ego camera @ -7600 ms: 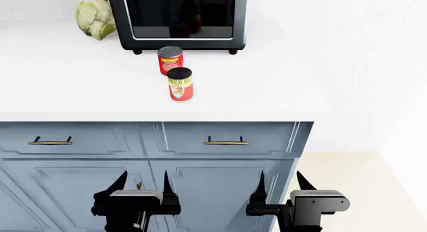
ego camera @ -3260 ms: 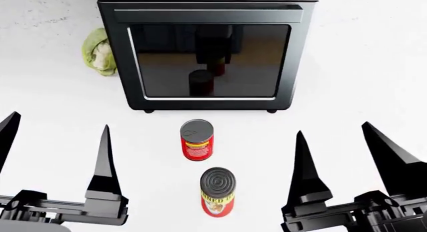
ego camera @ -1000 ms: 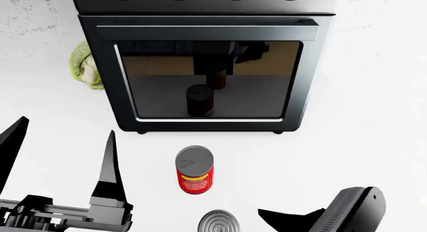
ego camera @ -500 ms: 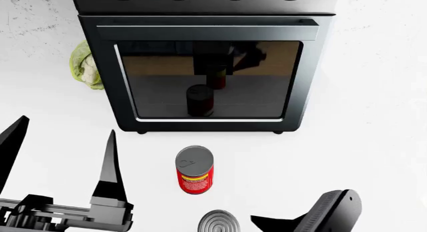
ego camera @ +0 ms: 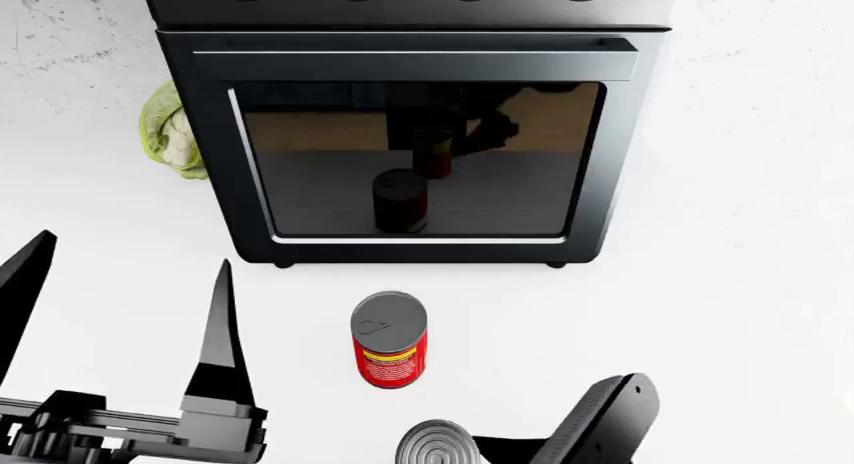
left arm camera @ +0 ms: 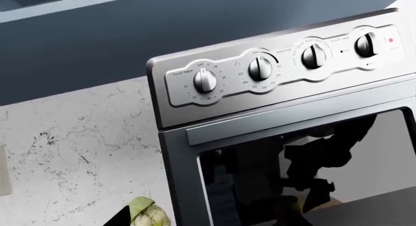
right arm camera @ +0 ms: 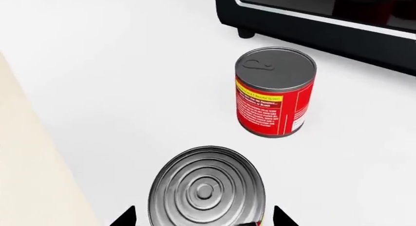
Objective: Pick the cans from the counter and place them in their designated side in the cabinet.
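Two cans [right arm camera: 275,92] [right arm camera: 206,189] stand upright, lids facing up.

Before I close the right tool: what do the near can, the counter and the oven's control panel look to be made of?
Near can: likely tin-plated steel; its bare grey lid has pressed concentric rings and a dull sheen. Counter: smooth plain white with a soft matt look, perhaps laminate or solid surface; the render leaves it open. Toaster oven control panel: brushed-looking silver metal, with metallic knobs.
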